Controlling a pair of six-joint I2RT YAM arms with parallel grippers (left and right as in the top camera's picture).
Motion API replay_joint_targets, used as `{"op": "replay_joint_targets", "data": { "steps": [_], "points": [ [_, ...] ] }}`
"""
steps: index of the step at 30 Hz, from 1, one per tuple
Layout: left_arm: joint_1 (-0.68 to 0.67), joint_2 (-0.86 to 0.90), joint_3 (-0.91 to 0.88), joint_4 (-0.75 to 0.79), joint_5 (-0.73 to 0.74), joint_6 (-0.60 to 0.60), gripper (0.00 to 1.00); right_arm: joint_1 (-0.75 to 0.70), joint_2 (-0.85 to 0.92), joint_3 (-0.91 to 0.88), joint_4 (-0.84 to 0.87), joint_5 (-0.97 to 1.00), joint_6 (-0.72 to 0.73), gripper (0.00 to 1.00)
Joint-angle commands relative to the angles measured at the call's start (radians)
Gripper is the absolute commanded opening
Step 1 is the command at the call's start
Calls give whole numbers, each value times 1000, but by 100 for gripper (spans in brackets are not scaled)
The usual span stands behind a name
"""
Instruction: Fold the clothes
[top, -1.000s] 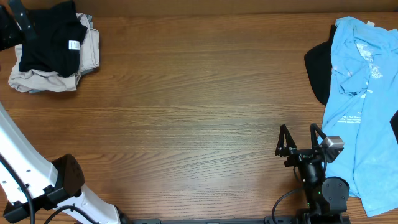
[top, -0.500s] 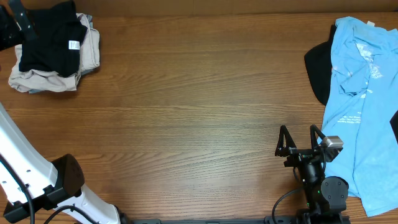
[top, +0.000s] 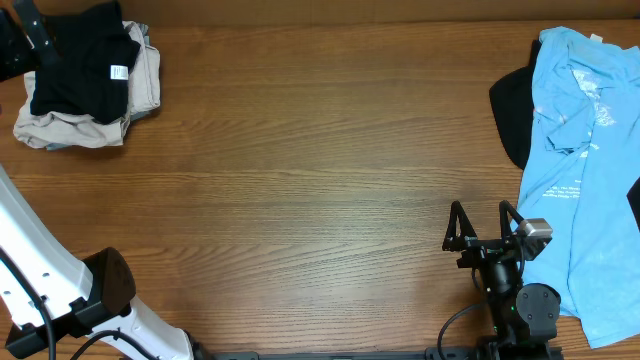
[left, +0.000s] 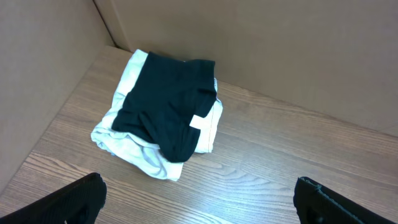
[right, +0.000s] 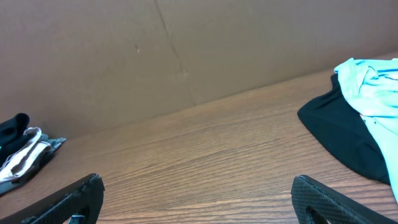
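Folded black T-shirt (top: 78, 62) lay atop cream garment (top: 62, 130) at far-left corner of desk (top: 300, 170); light-blue tee (top: 585, 190) sprawled along desk's right edge. Both left jaws and right jaws gaped wide, holding nothing.

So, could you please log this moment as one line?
left gripper open, empty | right gripper open, empty | black tee folded atop cream garment, far left | light-blue tee spread, right edge

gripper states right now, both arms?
Left gripper: open, fingers spread wide, holding nothing.
Right gripper: open, fingers spread wide, holding nothing.
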Motion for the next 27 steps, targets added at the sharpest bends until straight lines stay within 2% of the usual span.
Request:
{"op": "replay_joint_targets", "data": {
  "steps": [1,10,13,18,22,24,27],
  "points": [
    [-5,5,-2,2,4,-9,100,8,-11,-10,6,10,0,100],
    [-263,-24,-8,2,4,-9,100,8,-11,-10,6,10,0,100],
    [-334,-61,-68,2,4,-9,100,8,-11,-10,6,10,0,100],
    [-408,-209,-352,2,4,-9,100,8,-11,-10,6,10,0,100],
    [-397,-367,-606,-38,-40,-5,100,8,-11,-10,6,10,0,100],
    [-393,-442,-716,1,-45,-6,100,8,-11,-10,6,10,0,100],
    [-393,-586,-938,154,-45,-6,100,8,-11,-10,6,10,0,100]
  ]
}}
